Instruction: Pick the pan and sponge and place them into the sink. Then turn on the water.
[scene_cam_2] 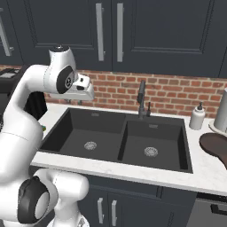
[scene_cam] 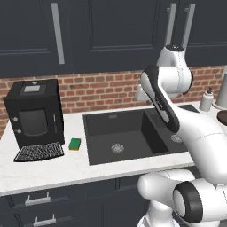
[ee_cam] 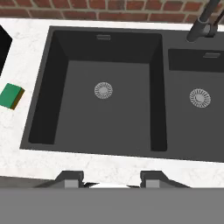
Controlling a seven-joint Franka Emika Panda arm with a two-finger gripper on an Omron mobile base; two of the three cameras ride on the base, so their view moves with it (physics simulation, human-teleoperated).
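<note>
The black double-basin sink (scene_cam: 103, 153) (scene_cam_2: 106, 135) (ee_cam: 127, 118) is set in the white counter, with both basins empty. The green sponge (scene_cam: 75, 143) (ee_cam: 11, 96) lies on the counter just left of the sink. At the far right the dark pan (scene_cam_2: 215, 147) rests on the counter, cut off by the frame edge. My gripper (scene_cam_2: 81, 100) (ee_cam: 111, 180) hangs above the left basin's near rim, open, with nothing between its fingers. The dark faucet (scene_cam_2: 141, 98) (ee_cam: 202, 24) stands behind the divider, and no water falls from it.
A black coffee machine (scene_cam: 34, 115) stands left of the sponge. A soap dispenser (scene_cam_2: 197, 118) and a pale cylinder (scene_cam_2: 221, 111) sit at the right, by the brick wall. Dark cabinets hang above.
</note>
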